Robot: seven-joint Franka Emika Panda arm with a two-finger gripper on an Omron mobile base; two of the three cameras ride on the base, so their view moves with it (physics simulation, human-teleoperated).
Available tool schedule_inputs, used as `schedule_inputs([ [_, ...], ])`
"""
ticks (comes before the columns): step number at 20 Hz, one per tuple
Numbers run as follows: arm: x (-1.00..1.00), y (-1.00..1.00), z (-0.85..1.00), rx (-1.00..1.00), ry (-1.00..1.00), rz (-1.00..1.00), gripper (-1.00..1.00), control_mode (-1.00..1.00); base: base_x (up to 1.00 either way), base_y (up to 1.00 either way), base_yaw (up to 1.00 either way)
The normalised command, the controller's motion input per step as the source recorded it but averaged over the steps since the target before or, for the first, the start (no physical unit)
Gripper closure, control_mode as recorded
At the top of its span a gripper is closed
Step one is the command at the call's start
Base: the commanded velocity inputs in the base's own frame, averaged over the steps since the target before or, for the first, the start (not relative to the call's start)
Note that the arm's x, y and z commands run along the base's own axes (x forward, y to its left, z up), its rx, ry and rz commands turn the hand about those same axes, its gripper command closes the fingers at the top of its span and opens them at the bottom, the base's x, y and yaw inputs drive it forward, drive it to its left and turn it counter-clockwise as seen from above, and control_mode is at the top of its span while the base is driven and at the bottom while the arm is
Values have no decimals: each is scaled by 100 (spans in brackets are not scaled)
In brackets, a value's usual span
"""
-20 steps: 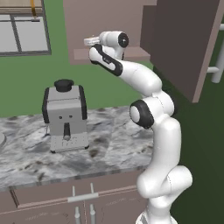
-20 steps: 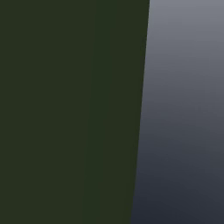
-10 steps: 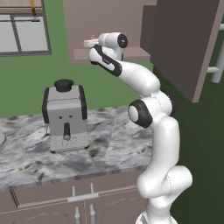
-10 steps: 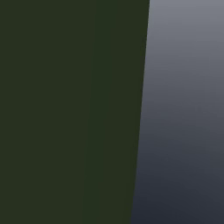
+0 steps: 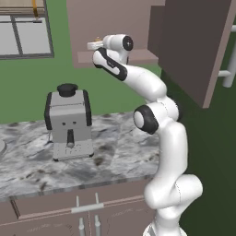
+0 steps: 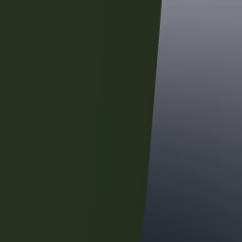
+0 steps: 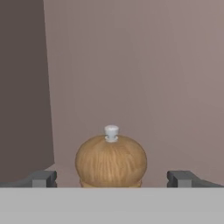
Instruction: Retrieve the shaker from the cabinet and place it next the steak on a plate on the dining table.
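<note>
The shaker (image 7: 111,161) is a tan wooden mill with a rounded head and a small white knob. It stands upright on the shelf of the cabinet (image 5: 87,23). In the hand view it sits centred between the two dark fingertips (image 7: 43,178), with clear gaps on both sides. My gripper (image 7: 112,178) is open around it and touches nothing. From the left base view, the arm stretches up and left, and the gripper (image 5: 94,45) is at the shelf's edge with the shaker (image 5: 97,39) peeking above it. The steak, the plate and the dining table are out of view.
The open cabinet door (image 5: 193,46) juts out to the right of the arm. Below the shelf, a grey coffee machine (image 5: 69,122) stands on a marble wall counter (image 5: 120,159) with drawers (image 5: 87,208) under it. A window (image 5: 23,27) is at the upper left.
The hand has edged very slightly left toward the shelf. The jaws stay wide and the shaker has not moved.
</note>
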Motion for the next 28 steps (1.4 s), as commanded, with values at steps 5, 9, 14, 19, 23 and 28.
schedule_inputs([
  [5, 17, 1, -7, 0, 3, 1, 100, -100, 0, 0, 0],
  [9, 14, 2, -13, 0, 6, 2, 100, -100, 0, 0, 0],
  [14, -10, 6, -10, 2, 3, 2, 100, -100, 0, 0, 0],
  [19, -87, 0, 0, 4, 0, 0, 100, -100, 0, 0, 0],
  [23, -100, 0, 0, 8, 0, 0, 100, -100, 0, 0, 0],
  [28, -100, 0, 0, 8, -5, 0, 100, -100, 0, 0, 0],
])
